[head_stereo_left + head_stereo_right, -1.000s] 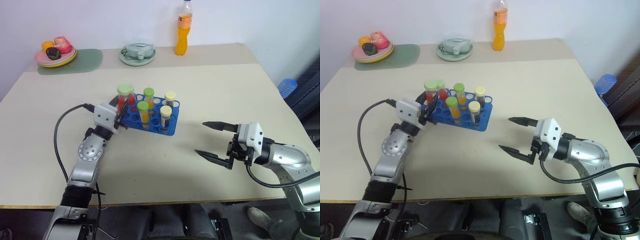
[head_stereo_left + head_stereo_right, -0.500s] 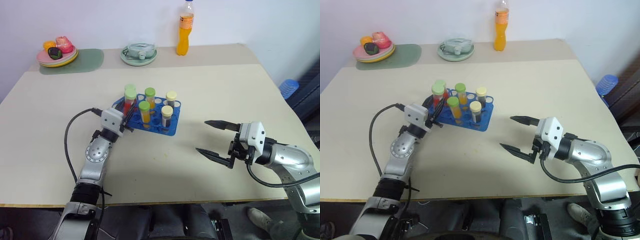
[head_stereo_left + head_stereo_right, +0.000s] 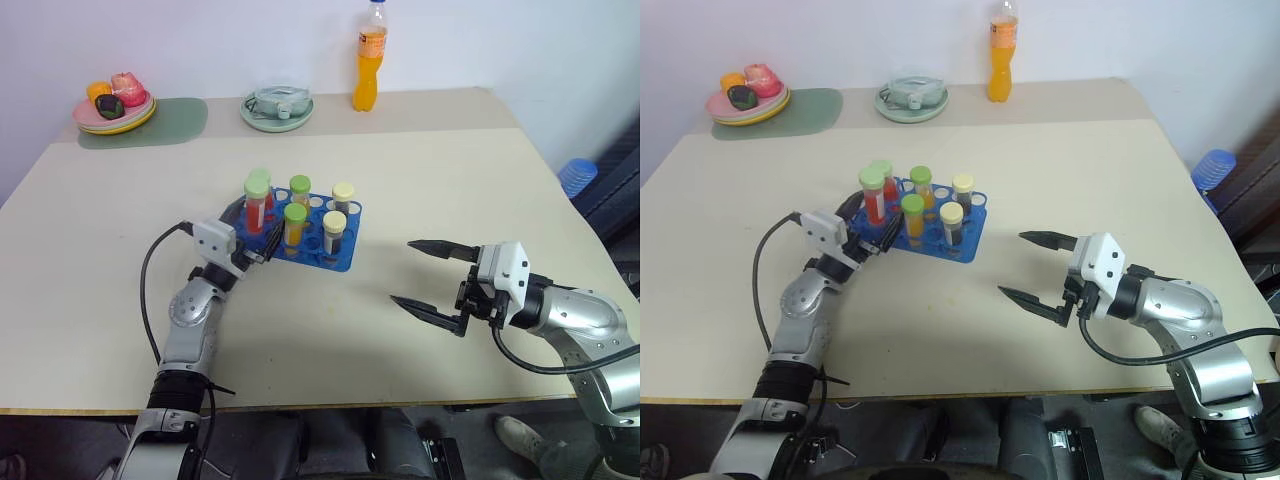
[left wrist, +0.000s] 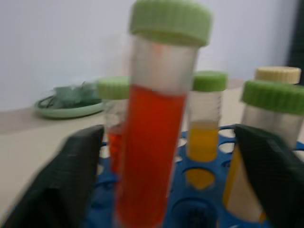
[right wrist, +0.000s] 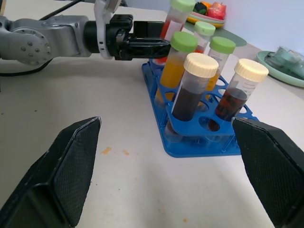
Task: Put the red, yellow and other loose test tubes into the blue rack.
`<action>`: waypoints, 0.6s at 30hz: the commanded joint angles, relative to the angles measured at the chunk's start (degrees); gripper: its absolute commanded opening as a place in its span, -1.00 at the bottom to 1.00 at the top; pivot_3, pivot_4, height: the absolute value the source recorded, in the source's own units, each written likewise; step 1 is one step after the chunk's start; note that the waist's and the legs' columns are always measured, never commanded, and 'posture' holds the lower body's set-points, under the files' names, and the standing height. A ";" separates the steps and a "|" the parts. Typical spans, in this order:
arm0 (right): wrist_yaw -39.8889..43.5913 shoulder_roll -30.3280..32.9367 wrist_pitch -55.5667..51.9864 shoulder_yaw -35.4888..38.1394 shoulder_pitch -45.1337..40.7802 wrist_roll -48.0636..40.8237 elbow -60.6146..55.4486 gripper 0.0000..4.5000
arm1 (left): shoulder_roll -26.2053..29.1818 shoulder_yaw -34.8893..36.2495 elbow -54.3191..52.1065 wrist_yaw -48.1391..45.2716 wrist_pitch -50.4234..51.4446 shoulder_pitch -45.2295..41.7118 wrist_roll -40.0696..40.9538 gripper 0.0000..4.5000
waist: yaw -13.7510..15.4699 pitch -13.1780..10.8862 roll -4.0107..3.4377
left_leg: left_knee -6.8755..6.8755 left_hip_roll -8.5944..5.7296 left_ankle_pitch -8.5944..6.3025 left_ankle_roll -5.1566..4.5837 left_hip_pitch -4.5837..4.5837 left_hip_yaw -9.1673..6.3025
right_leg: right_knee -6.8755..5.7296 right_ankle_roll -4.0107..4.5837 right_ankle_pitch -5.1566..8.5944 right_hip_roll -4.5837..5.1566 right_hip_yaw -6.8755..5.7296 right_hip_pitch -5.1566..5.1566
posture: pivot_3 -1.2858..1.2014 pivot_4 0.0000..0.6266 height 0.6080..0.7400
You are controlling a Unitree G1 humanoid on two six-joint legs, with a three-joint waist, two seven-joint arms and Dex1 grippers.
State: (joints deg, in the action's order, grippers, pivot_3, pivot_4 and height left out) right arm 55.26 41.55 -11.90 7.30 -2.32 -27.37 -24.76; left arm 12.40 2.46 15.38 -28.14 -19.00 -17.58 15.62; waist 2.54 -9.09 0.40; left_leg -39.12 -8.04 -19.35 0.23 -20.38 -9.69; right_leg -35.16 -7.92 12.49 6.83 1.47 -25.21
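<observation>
- Six test tubes point(image 3: 258, 200) stand in the blue rack point(image 3: 345, 252), mid-bench.
- Your left end effector point(image 3: 252, 240) straddles the red tube, fingers spread; retreat straight toward yourself without tipping it.
- Right end effector point(image 3: 423, 277) gapes empty.

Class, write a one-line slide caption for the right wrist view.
Six capped clear plastic test tubes stand in the bright blue plastic rack; the open left gripper flanks a red one.

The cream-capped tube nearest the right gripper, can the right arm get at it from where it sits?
Probably yes: the right gripper is open, bare table lies between, and the cream-capped tube stands at the blue rack's near edge.
</observation>
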 commanded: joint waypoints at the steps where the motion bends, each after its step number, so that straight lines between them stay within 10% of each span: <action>1: -0.45 0.20 0.23 0.69 -1.00 -0.73 -2.51 1.00 | -0.42 -0.12 -1.62 0.10 0.09 0.42 -0.67 0.99 | -0.03 0.00 0.00 | -0.01 0.00 0.00 0.00 0.00 0.00 | 0.00 0.00 0.00 0.00 0.00 0.01 | 0.03 -0.52 1.00; 18: -0.93 -0.72 0.84 -0.37 -1.21 -0.26 -1.72 1.00 | -1.40 2.10 -7.02 7.10 8.29 0.88 -1.06 0.99 | -0.15 0.00 0.00 | 0.00 0.01 0.00 0.00 0.00 0.00 | 0.00 0.00 0.00 -0.01 0.00 -0.01 | 0.03 -0.52 1.00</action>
State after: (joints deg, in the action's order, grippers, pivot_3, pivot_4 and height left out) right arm 54.41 41.13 -11.97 6.82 -2.77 -27.28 -24.76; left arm 11.09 3.22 10.52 -21.89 -11.06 -16.51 14.38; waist 2.39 -9.09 0.40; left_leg -39.12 -8.04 -19.35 0.22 -20.37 -9.70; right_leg -35.16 -7.92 12.49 6.82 1.47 -25.22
